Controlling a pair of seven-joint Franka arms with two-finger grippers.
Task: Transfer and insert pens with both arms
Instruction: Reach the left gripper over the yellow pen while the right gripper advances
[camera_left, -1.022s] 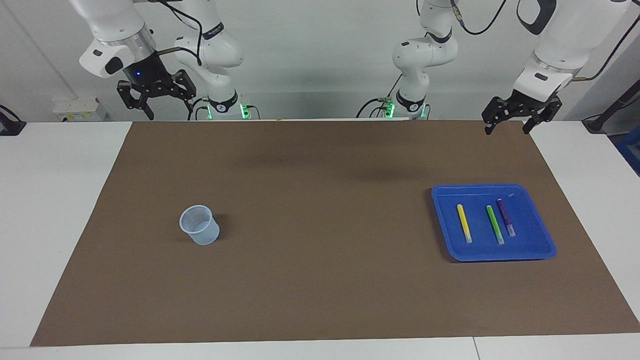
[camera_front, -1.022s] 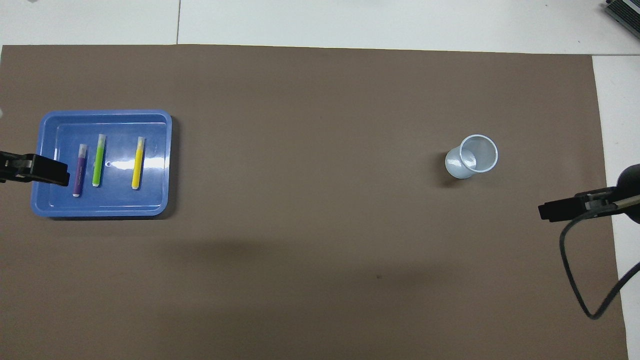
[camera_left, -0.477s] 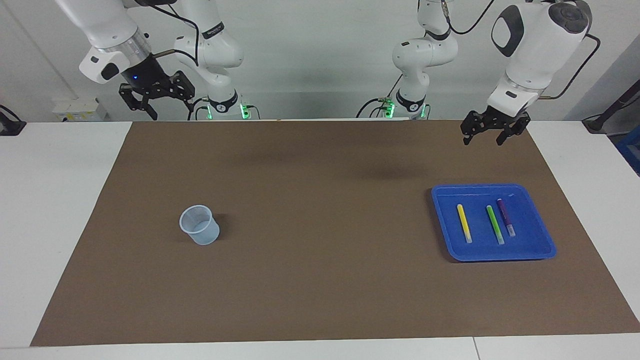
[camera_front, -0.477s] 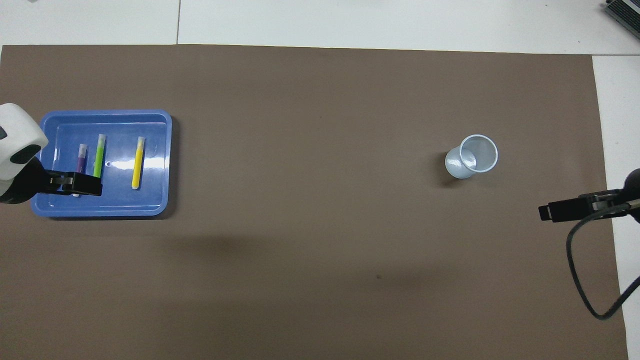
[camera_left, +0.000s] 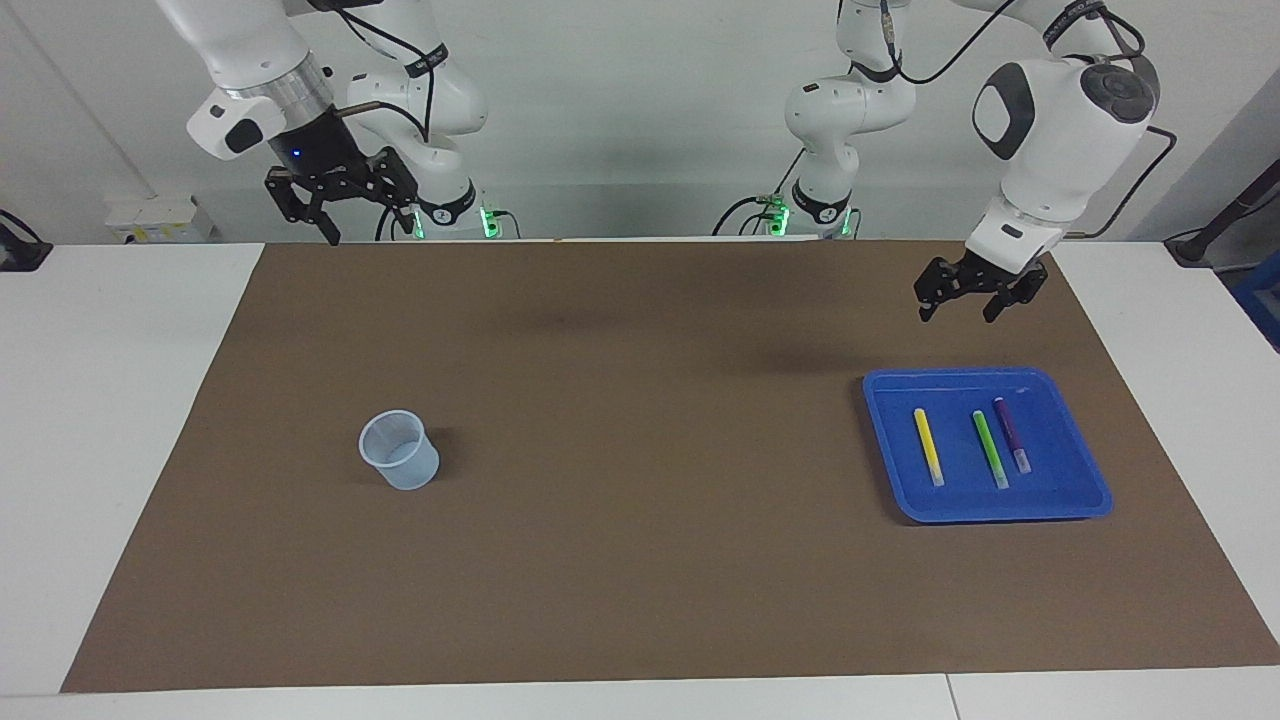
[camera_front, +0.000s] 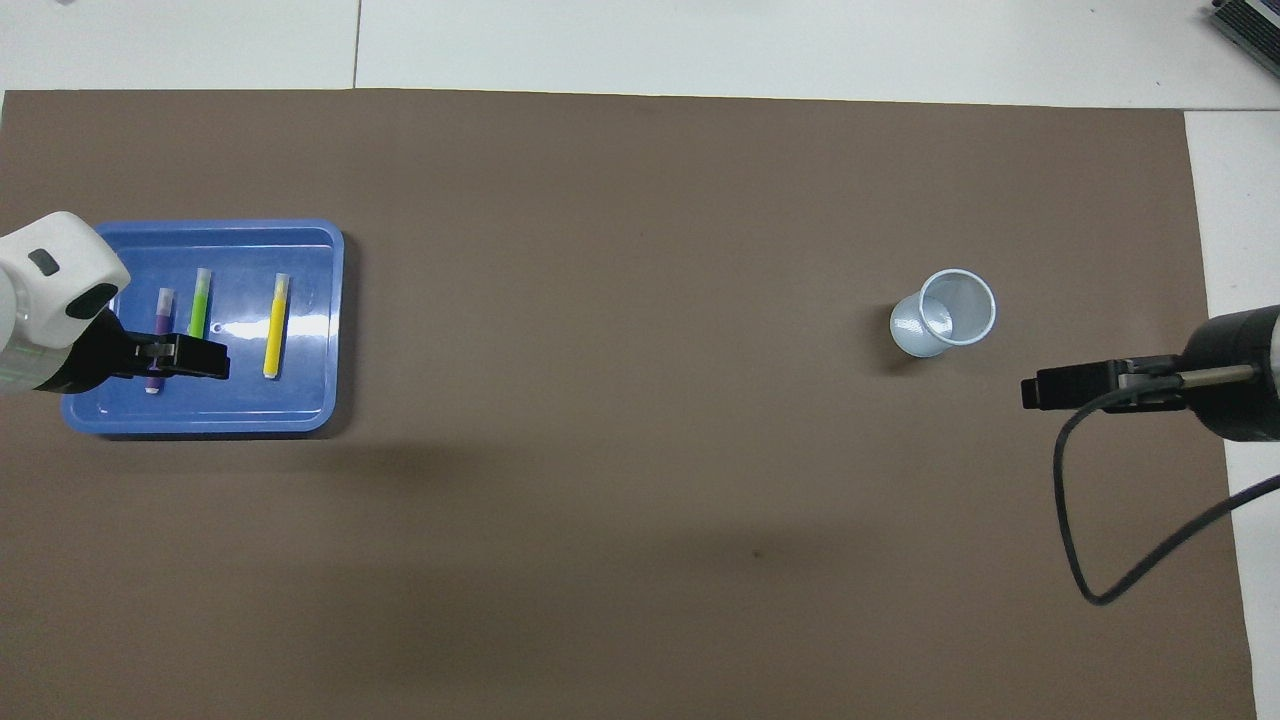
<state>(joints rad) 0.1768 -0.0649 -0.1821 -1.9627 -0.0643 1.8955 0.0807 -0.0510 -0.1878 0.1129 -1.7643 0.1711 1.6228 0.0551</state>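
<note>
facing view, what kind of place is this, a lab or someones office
Most likely a robotics lab or test cell. Two white robot arms stand fixed at one table edge, a plain brown mat covers the table, and only set-out props lie on it: a blue tray of pens and a cup.

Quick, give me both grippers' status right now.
Left gripper: open, empty, raised above the blue tray.
Right gripper: open, empty, raised at the right arm's end of the table.

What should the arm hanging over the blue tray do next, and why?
Probably lower the open left gripper onto a pen, perhaps the green pen. All three pens lie untouched in the blue tray, the gripper hangs well above them, and the cup is empty.
</note>
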